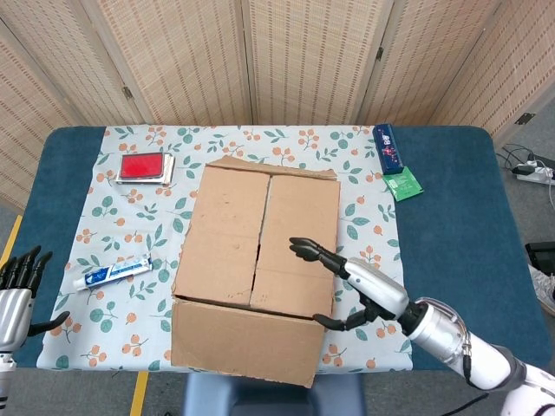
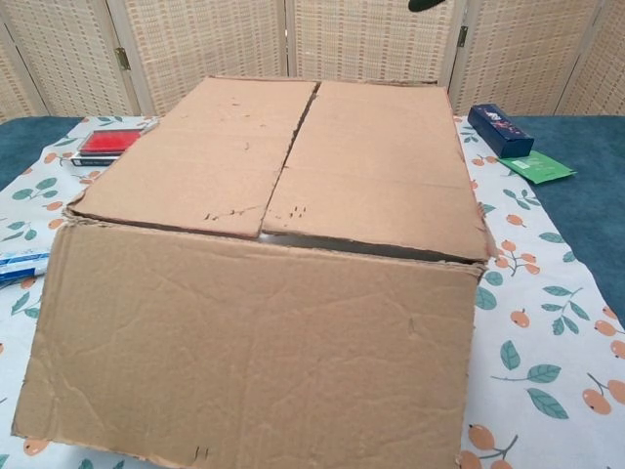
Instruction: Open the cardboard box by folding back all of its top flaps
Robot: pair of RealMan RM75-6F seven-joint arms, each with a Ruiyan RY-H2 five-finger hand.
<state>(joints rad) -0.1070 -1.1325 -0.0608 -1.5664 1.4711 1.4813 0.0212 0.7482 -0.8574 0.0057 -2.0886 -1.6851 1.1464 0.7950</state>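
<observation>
The right hand [image 1: 351, 282] hovered over the near right part of the cardboard box [image 1: 260, 251], fingers spread and holding nothing, the fingertips reaching left across the right inner flap [image 1: 299, 243] without clearly touching it. The left hand [image 1: 19, 282] waited well apart at the near left edge of the counter [image 1: 460, 251], also open with its fingers splayed upward and nothing in it.

The risk from here looked plain: the two inner flaps lay flat and tight along the centre seam [image 1: 262, 238], leaving little for a fingertip to catch (only a thin dark gap showed along their near edge in the chest view). A pull from the wrong spot could slide off, tear the worn cardboard, or drag the whole box across the floral cloth [image 1: 130, 225] toward the toothpaste tube [image 1: 113, 272]. The near outer flap [image 2: 254, 352] already hung folded forward over the counter's near edge, and an arm sweeping low could catch it.

The box sat in the middle of the cloth, directly beneath and to the left of the right hand. The far flap [image 1: 269, 165] showed only as a thin ragged strip, so how far it was folded could not be told. The left inner flap [image 1: 224, 234] lay just left of the right hand's fingertips, nearer the idle left hand's side.
</observation>
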